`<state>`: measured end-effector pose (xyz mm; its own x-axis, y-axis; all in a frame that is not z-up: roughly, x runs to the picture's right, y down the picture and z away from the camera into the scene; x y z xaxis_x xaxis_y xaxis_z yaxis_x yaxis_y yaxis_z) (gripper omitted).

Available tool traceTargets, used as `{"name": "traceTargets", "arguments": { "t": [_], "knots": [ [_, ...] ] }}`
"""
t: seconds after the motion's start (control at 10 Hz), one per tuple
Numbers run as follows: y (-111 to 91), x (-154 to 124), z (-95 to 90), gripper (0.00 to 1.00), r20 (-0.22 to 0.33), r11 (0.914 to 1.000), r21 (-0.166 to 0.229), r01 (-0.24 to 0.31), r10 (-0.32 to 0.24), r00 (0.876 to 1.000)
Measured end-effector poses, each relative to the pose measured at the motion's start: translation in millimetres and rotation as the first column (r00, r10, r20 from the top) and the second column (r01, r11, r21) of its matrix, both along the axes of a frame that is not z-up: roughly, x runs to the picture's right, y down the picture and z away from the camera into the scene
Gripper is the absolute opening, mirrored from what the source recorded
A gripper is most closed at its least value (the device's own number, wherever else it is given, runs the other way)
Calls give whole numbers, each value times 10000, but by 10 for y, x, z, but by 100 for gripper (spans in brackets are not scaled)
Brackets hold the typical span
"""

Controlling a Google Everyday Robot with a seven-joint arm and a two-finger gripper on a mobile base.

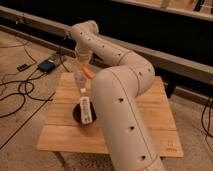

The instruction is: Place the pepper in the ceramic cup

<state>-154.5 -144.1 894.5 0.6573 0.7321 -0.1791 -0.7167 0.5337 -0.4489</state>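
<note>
The robot's claw point(83, 66), clenched on the orange-red pepper point(88, 72), hangs over the far left part of the wooden table point(150, 115). The pepper is just above and right of the white ceramic cup point(80, 81) (a dark bowl point(76, 114) holding a white remote point(85, 109) sits nearer the camera).

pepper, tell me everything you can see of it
The pepper is small, slender, orange-red and tapered, smooth-skinned by the look of it. It hangs tilted in the air, clamped in the tool, which is shut on it and points down over the far end of the wooden table. It sits just above and beside the ceramic cup, not inside it.
</note>
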Motion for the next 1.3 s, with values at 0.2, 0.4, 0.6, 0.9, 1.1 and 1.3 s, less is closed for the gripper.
{"name": "traceTargets", "arguments": {
  "t": [0.2,0.4,0.6,0.9,1.1,1.3],
  "knots": [
    [-74,-291,78,0,581,9994,278,196,-211,9981],
    [-175,-489,71,0,930,9973,554,476,-526,9943],
    [-232,-619,67,0,1209,9958,717,570,-654,9905],
    [-220,-695,105,0,1584,9958,812,424,-549,9859],
    [-196,-687,115,0,1889,9954,927,240,-412,9811],
    [-131,-622,127,0,2185,9950,999,4,-223,9756]
  ]
}}
